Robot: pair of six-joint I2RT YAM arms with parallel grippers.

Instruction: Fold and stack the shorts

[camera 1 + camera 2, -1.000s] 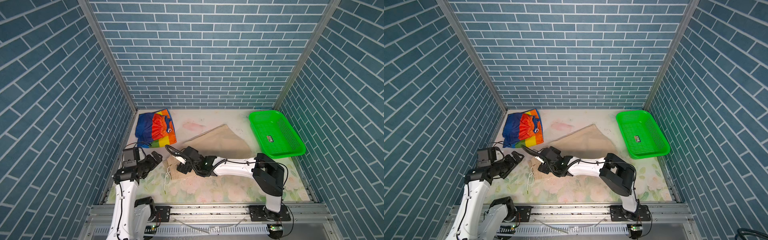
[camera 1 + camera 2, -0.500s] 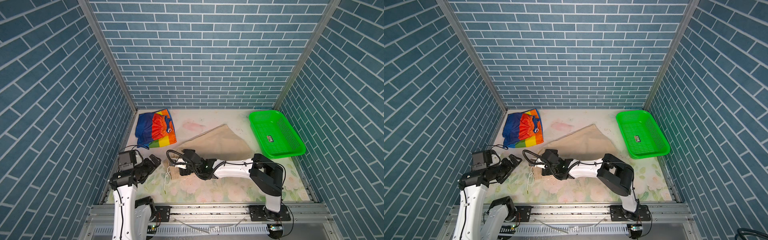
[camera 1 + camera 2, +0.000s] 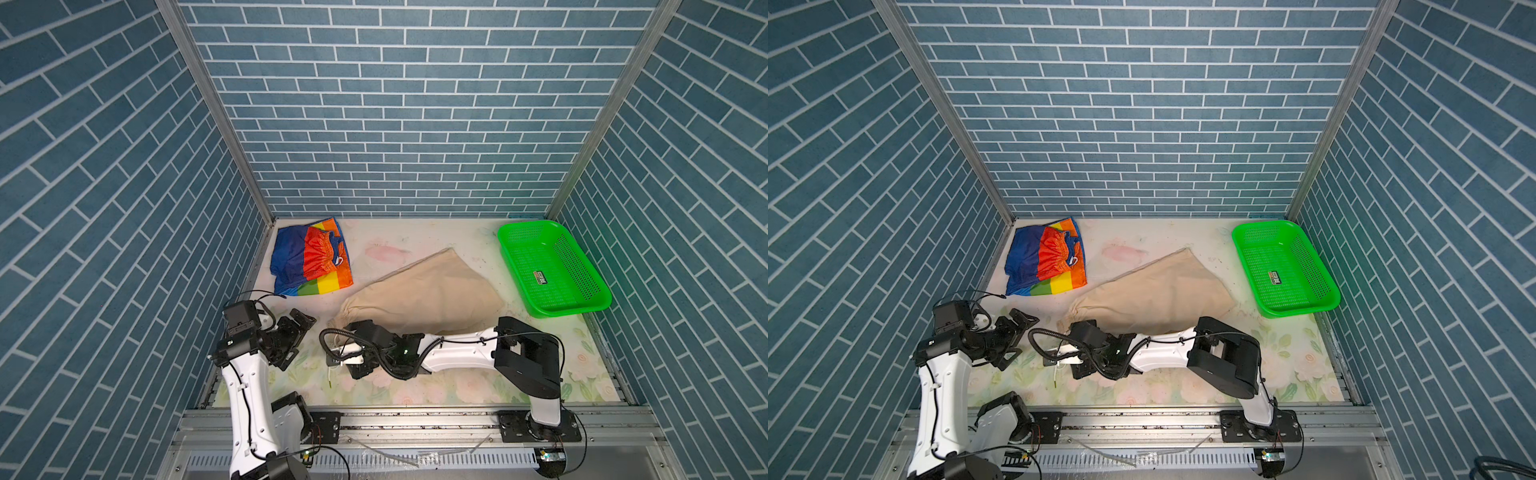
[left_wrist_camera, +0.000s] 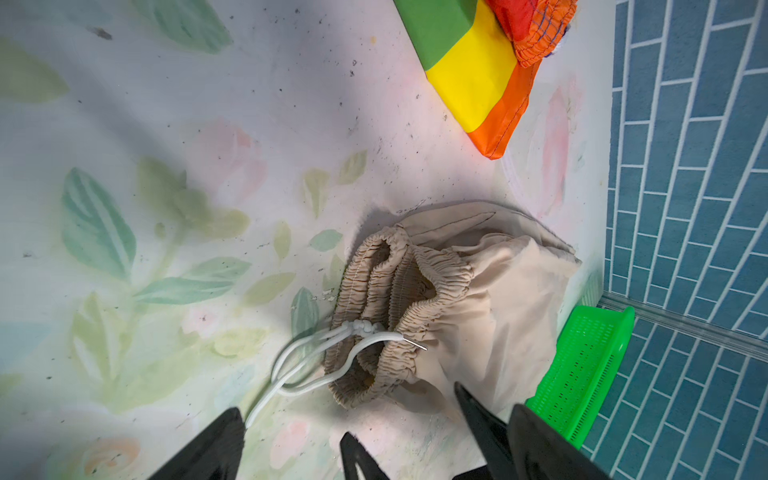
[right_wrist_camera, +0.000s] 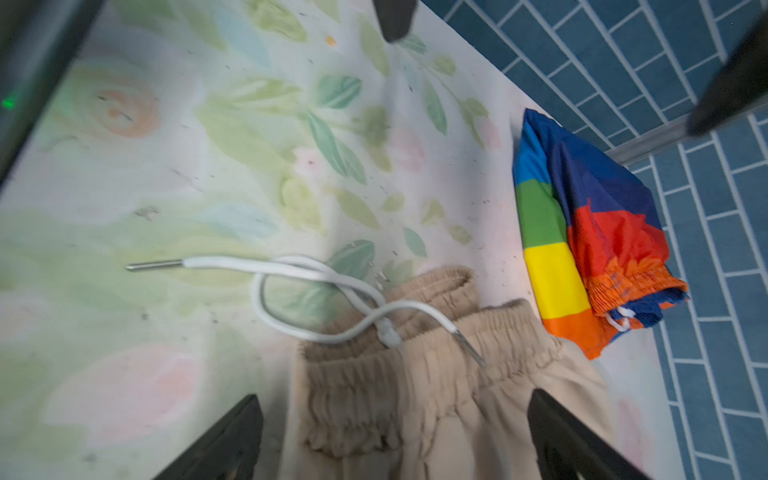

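Presently the left claw (image 3: 297, 338) and right claw (image 5: 395, 397) gape wide, both empty. Closing at the eight-o'clock end of the beige shorts (image 3: 419, 291) may snag only the drawstring (image 5: 316, 270).

- you are looking into a narrow booth closed on three sides. the back wall (image 3: 407, 124) has a blue-grey brick pattern with white joints, laid in level rows.
- the left wall (image 3: 104, 208) and right wall (image 3: 685, 208) carry the same pattern, and in both top views their rows run slanted.
- you can see a bare metal corner post (image 3: 216, 112) where each side wall meets the back.
- the table (image 3: 436, 232) has a pale cover printed with faded pink flowers and green leaves, dotted with small dark specks.
- along its near edge you have a metal rail (image 3: 415, 419), with a slotted white strip (image 3: 415, 459) below it.
- the light is bright and even, and the shadows on the cover are soft.
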